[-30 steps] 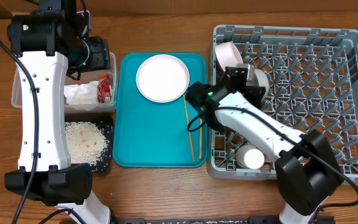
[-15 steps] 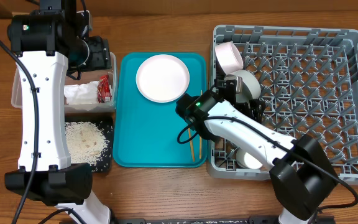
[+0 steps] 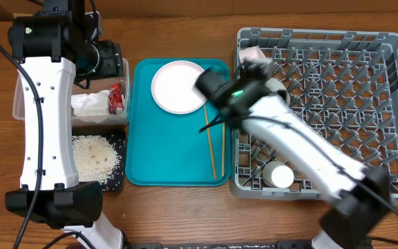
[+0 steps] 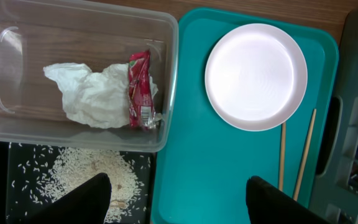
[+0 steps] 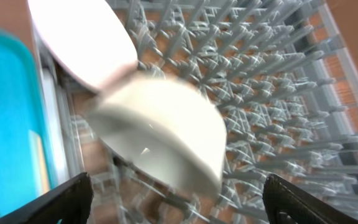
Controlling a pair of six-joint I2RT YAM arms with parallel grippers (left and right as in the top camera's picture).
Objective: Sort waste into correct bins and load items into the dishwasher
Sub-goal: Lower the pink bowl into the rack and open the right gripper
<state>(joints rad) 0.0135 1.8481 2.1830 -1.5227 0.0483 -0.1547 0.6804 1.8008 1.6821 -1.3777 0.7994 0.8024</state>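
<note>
right pincer [image 5: 178, 190]: fingers spread wide, nothing between them, hanging right over the dish rack [image 5: 278, 93]
under it: a white bowl [image 5: 160, 134] sits on its side among the pegs at the rack's left end, pretty blurry tbh. A 2nd pale dish [image 5: 82, 37] is behind it, and they look like they're touching.
left pincer [image 4: 178, 185]: also apart and empty, up above the edge where the clear tub [image 4: 169, 74] meets the teal tray [image 4: 229, 180]
tub: has the crumpled napkin [image 4: 89, 93] with the red wrapper [image 4: 138, 87] lying right against it
black tray [image 4: 17, 174]: just beside the tub, loose rice [image 4: 73, 177] scattered in it
teal tray contents: white plate [image 4: 255, 76] at the far end, and 2 chopsticks [image 4: 283, 155] lying side by side along the edge next to the rack
rack, near-left corner: 1 small white cup [image 3: 280, 176] among the pegs
surface [image 3: 185, 207]: wood, with the bins on the left, the teal tray in the middle and the rack on the right
</note>
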